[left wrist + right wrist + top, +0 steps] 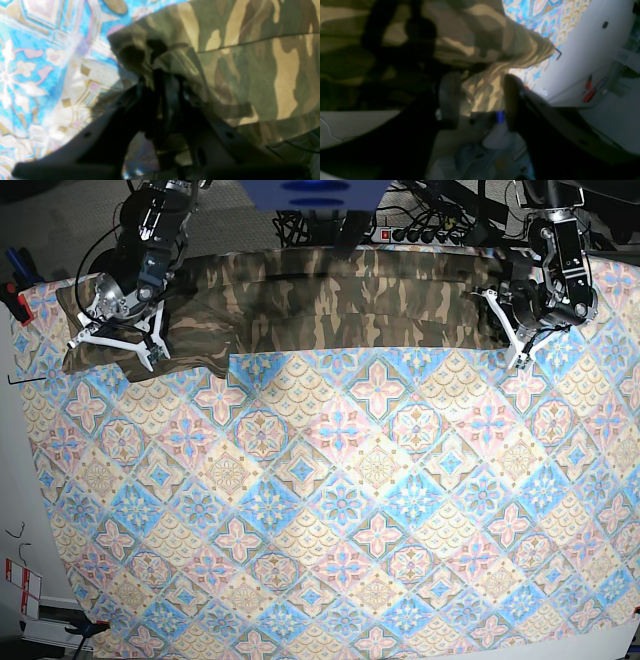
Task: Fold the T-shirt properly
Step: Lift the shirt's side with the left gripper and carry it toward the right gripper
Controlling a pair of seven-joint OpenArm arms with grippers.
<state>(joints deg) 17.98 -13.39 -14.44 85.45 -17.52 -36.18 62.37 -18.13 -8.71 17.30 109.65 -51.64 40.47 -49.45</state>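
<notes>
Lying as a long narrow band along the far edge of the table, the T-shirt (pixel 340 305), already doubled lengthwise judging by its flat layered look, with crosswise folds apparently still to come. Pinching a bunched corner of camouflage cloth at one end, the left gripper (pixel 162 82), jaws pressed close together on the fabric. Standing spread at the other end, the right gripper (pixel 480 100), fingers (pixel 450 97) apart with a loose lobe of cloth hanging between them, not yet clamping it. Covering the whole work surface, the blue-and-pink patterned tablecloth (pixel 350 510), lying flat. Showing beyond the table edge in the right wrist view, a white surface with red-handled tools (pixel 591 90) and blurred clutter below.
</notes>
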